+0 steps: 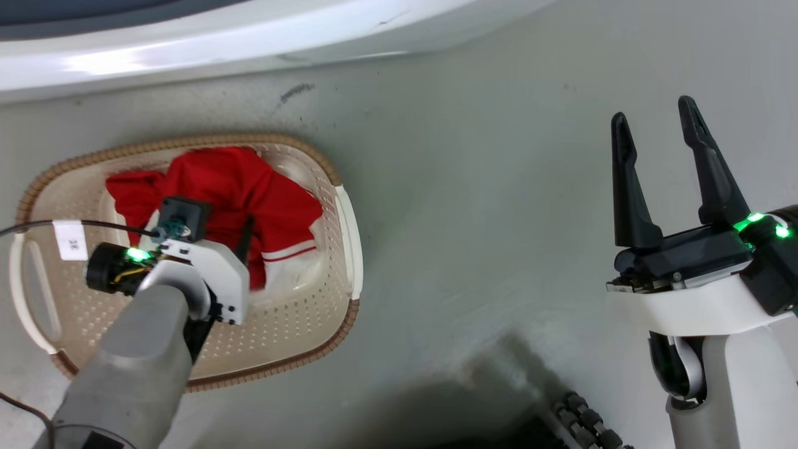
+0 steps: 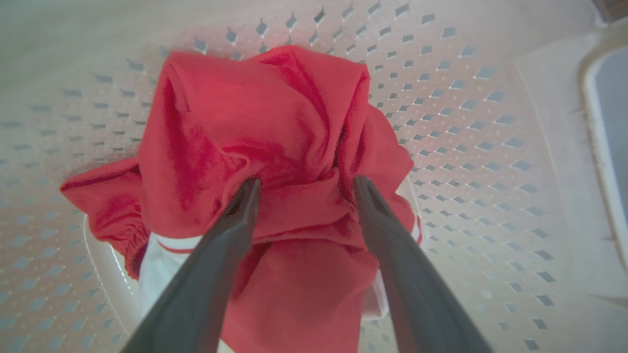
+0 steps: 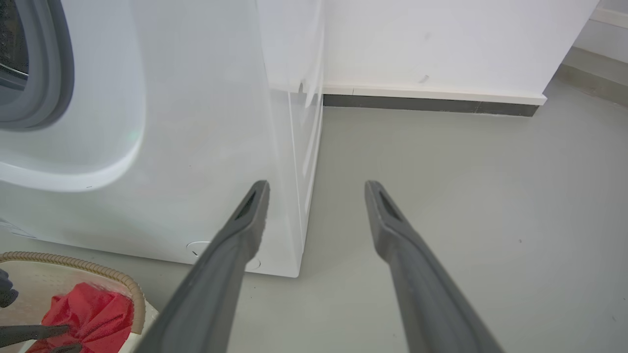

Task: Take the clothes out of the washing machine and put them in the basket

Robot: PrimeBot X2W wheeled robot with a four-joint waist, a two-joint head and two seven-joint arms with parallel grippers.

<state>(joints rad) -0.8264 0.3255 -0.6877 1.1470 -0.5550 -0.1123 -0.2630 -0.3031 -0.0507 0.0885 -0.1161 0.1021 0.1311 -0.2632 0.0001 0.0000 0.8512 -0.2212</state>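
Done: clothes (image 1: 249, 193) lying in basket (image 1: 324, 168).
Left pincer (image 2: 306, 184): spread over them, gripping nothing.
Right pincer (image 1: 653, 112): spread, empty.
Remaining: inside of washing machine (image 3: 196, 122) hidden.

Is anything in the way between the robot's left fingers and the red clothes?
No, nothing visible is in the way. The left gripper hangs right over the clothes, its fingers apart around a bunched fold, inside the basket.

bright, diffuse light. glare streak on washing machine (image 1: 124, 59), upper left of head view. shadow on floor (image 1: 436, 399), bottom centre. left wrist view soft; basket (image 2: 490, 147) wall washed out upper left.
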